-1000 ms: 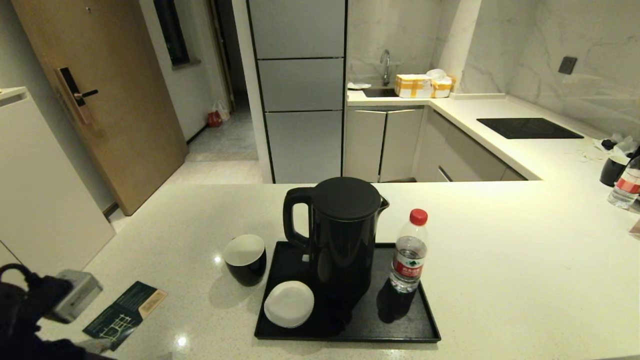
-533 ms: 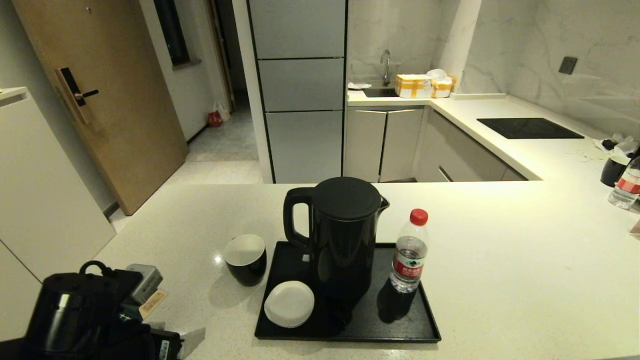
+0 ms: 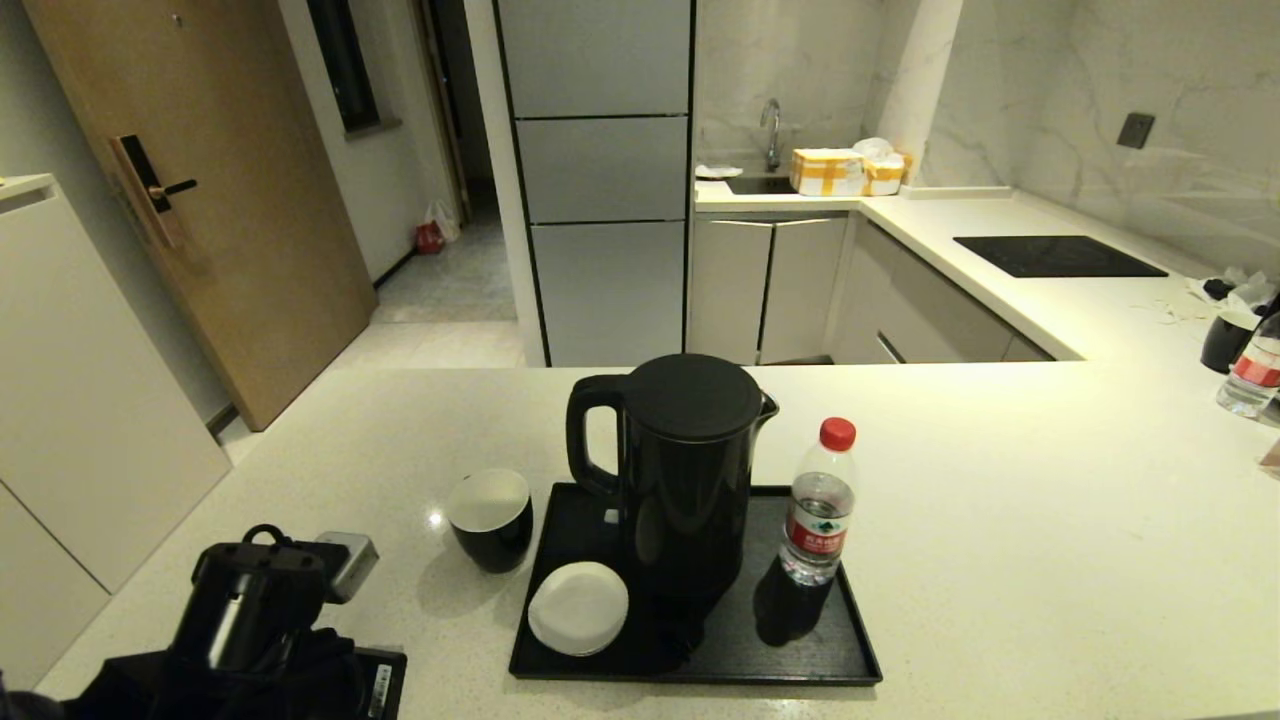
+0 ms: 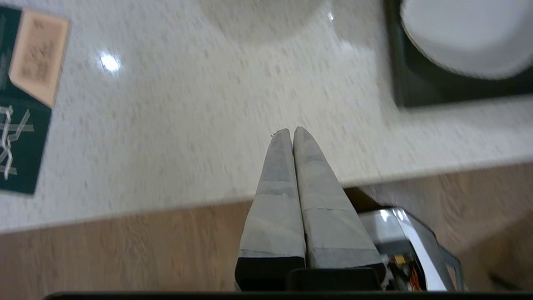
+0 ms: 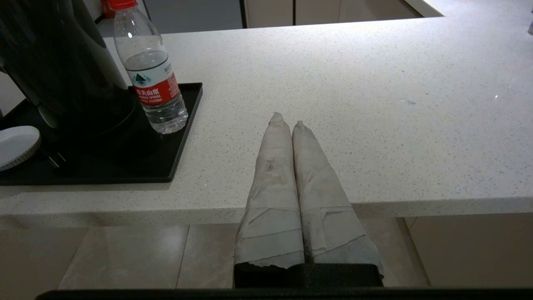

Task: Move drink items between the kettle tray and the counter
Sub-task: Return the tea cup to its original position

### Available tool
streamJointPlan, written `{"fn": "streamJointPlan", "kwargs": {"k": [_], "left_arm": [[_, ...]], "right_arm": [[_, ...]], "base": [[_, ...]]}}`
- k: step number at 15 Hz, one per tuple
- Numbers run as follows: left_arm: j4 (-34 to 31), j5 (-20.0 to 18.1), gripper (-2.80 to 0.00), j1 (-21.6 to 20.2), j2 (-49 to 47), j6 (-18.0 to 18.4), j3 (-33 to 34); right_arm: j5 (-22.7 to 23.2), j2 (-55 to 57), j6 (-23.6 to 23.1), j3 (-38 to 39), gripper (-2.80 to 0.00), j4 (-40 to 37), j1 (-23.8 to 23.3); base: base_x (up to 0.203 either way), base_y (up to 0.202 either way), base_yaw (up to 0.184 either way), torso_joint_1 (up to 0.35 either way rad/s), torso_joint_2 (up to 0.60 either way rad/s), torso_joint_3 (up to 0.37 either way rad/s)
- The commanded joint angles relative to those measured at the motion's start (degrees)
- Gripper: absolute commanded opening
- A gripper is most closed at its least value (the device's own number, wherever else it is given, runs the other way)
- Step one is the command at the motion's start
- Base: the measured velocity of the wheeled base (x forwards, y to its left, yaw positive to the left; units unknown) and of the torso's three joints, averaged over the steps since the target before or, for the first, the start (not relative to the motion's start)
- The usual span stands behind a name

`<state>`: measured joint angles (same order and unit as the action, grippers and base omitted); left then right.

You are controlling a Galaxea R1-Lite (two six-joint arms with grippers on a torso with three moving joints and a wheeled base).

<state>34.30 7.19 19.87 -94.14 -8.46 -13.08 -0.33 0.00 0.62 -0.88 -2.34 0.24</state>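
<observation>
Left wrist view gives us the left end effector (image 4: 292, 132) with fingers pressed together, holding nothing, over the counter (image 4: 187, 125) edge near the tray (image 4: 416, 93) corner and saucer (image 4: 462, 37). We see the right end effector (image 5: 287, 121) likewise closed and empty, beside the tray. We can read the bottle (image 3: 818, 505) label's red print. Kettle (image 3: 685, 470) and bottle stand on the tray; the cup (image 3: 490, 518) sits left of it.

Kettle (image 3: 685, 470) hides the tray (image 3: 820, 655) middle (saucer (image 4: 462, 35) cropped)
</observation>
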Motion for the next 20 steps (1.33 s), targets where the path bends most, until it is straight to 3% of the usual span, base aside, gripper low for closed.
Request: {"fn": "streamJointPlan", "kwargs": {"k": [1, 2, 4, 5, 7, 8, 20], "left_arm": [[2.39, 0.28, -2.80, -0.01, -3.70, 0.00, 0.58], [6.62, 0.30, -2.80, -0.01, -5.39, 0.27, 1.74], [21.68, 0.55, -2.80, -0.01, -13.14, 1.16, 4.66], [30.13, 1.03, 0.00, -0.01, -18.20, 1.75, 6.35], [47.95, 2.48, 0.00, 0.04, -27.62, 3.77, 10.77], [52.71, 4.38, 0.00, 0.11, -29.64, 4.89, 12.36], [53.36, 4.50, 0.00, 2.89, -34.27, 8.02, -1.33]], "right_arm": [[-0.02, 0.05, -0.01, 0.00, -2.80, -0.03, 0.02], [-0.02, 0.09, -0.01, 0.00, -2.80, -0.03, 0.02], [-0.02, 0.09, -0.01, 0.00, -2.80, -0.03, 0.02], [-0.02, 0.09, -0.01, 0.00, -2.80, -0.03, 0.02], [-0.02, 0.00, -0.01, 0.00, -2.80, -0.03, 0.02], [-0.02, 0.00, -0.01, 0.00, -2.80, -0.03, 0.02], [-0.02, 0.00, -0.01, 0.00, -2.80, -0.03, 0.02]], "base": [[0.000, 0.000, 0.000, 0.000, 0.00, 0.000], [0.000, 0.000, 0.000, 0.000, 0.00, 0.000], [0.000, 0.000, 0.000, 0.000, 0.00, 0.000], [0.000, 0.000, 0.000, 0.000, 0.00, 0.000], [0.000, 0.000, 0.000, 0.000, 0.00, 0.000], [0.000, 0.000, 0.000, 0.000, 0.00, 0.000], [0.000, 0.000, 0.000, 0.000, 0.00, 0.000]]}}
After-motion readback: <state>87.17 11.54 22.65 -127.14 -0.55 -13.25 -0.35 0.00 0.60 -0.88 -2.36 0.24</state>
